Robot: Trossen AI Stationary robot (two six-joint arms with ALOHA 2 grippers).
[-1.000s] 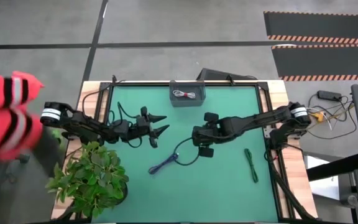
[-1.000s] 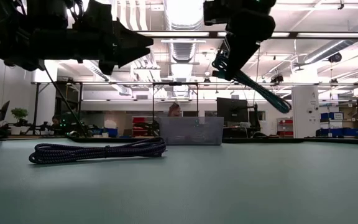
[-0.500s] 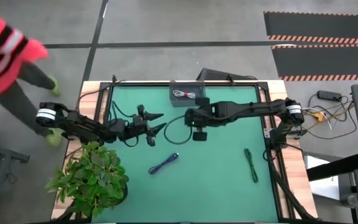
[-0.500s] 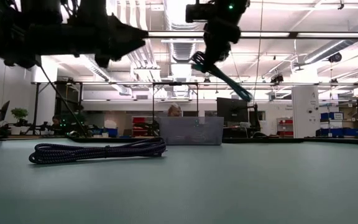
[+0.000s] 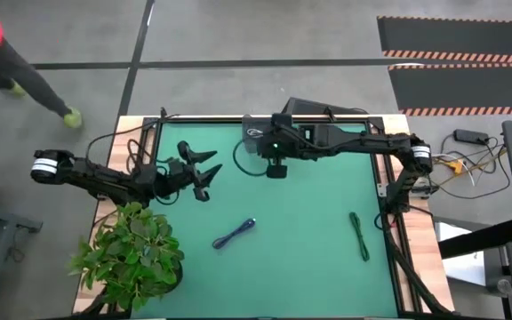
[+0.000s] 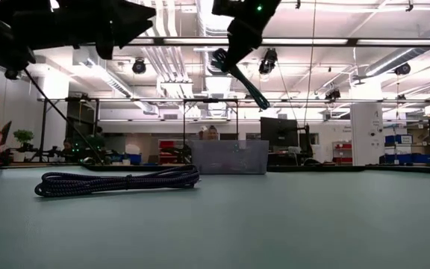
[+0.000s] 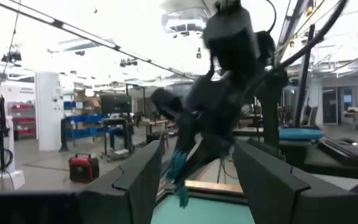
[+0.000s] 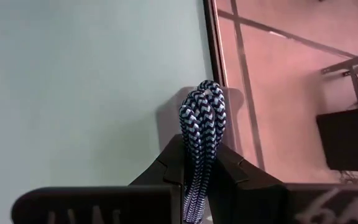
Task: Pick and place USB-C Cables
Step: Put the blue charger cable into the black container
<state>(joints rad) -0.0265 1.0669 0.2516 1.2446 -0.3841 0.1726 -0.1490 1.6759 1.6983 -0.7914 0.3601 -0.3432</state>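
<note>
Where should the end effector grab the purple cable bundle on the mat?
Grip the purple cable bundle at its middle, coming straight down. It lies flat and slightly diagonal on the green mat, long and thin, so the fingers should close across its narrow width. Nothing crowds it.

no legible text, labels, or numbers
</note>
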